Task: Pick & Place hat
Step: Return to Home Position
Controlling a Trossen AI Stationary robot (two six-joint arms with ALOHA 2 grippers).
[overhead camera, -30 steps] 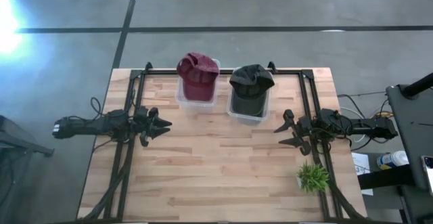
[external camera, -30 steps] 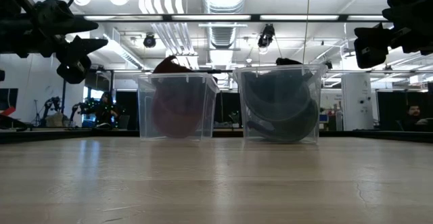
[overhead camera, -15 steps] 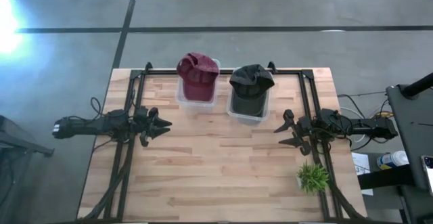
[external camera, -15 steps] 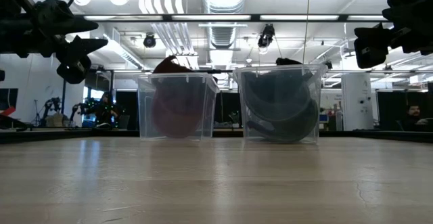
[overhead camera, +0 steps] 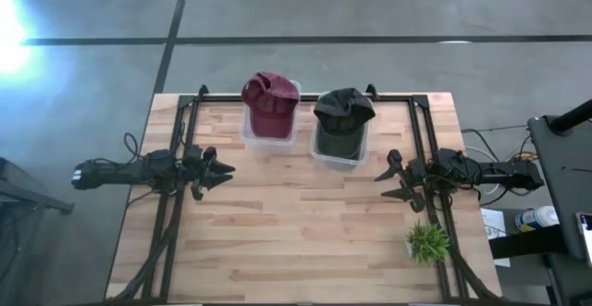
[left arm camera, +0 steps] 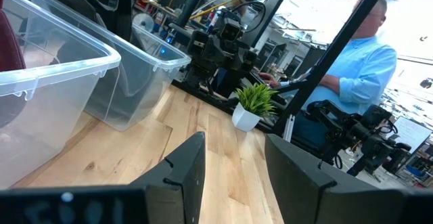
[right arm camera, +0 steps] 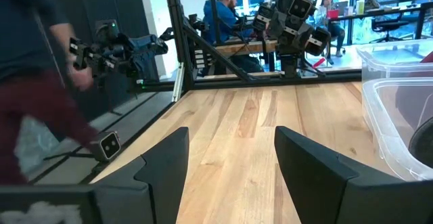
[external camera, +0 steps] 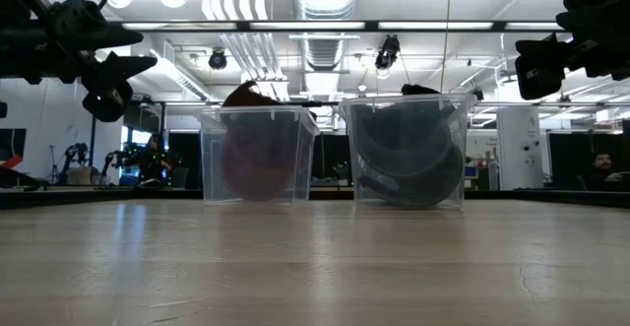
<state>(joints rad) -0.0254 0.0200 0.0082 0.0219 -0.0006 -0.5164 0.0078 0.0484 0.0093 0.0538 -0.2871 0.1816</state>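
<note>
A dark red cap (overhead camera: 270, 104) sits in the left clear bin (overhead camera: 269, 136) at the table's far side, its crown bulging above the rim. Beside it on the right, a black cap (overhead camera: 343, 112) sits the same way in a second clear bin (overhead camera: 339, 153). In the low view the red cap (external camera: 254, 154) and the black cap (external camera: 409, 154) show through the bin walls. My left gripper (overhead camera: 225, 168) hovers open above the table near the left edge, level with the bins' near side. My right gripper (overhead camera: 381, 175) hovers open near the right edge. Both hold nothing.
A small green potted plant (overhead camera: 427, 241) stands near the table's right near corner, close to my right arm. Black frame rails (overhead camera: 176, 195) run along both table sides. A person in a blue shirt (left arm camera: 352, 68) stands beyond the table's right side. Bare wood lies between the grippers.
</note>
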